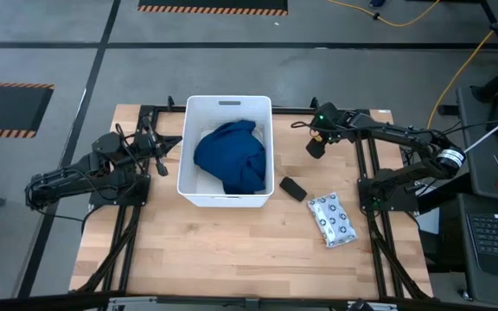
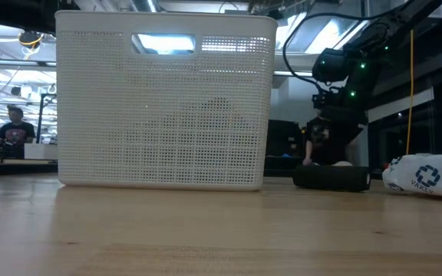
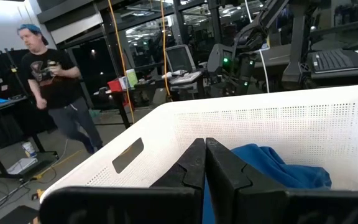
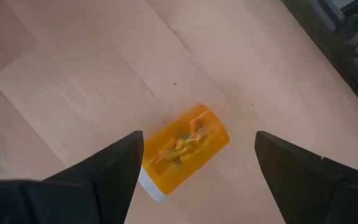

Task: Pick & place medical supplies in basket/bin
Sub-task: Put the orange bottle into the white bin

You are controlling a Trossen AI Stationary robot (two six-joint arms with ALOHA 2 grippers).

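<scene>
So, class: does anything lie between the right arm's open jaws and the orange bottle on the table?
Nothing visible does. The right gripper hangs open directly over the orange bottle, which lies on its side on bare table.

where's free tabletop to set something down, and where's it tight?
Free: the near strip of the wooden table, in front of the white plastic tub, and its left near corner. Tight: right of the tub, where the small black oblong and white dotted packet lie, with the open right gripper above the orange pill bottle. The dark blue cloth covers most of the tub's floor.
</scene>
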